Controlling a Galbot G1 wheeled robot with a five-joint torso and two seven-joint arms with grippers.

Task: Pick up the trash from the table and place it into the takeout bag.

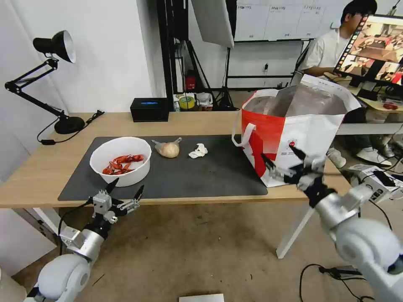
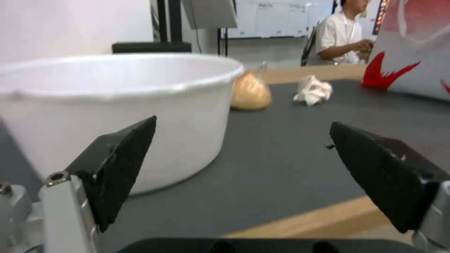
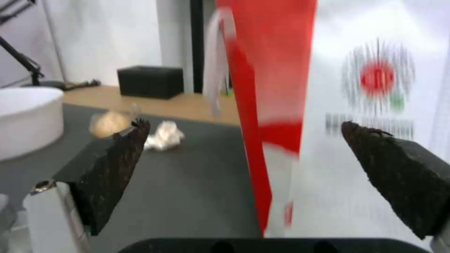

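**Both grippers open, nothing held**

Left gripper (image 1: 126, 191) spread wide just before the bowl (image 1: 121, 160) on the table (image 1: 37, 176). Right gripper (image 1: 283, 161), also open, faces the takeout bag (image 1: 294, 134). Risk: pinching 1 thin rim could tilt the bowl, spilling shells.

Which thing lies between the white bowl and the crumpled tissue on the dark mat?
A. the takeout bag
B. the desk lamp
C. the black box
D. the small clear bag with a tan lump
D: in the head view, the small clear bag sits on the mat between the white bowl and the tissue.
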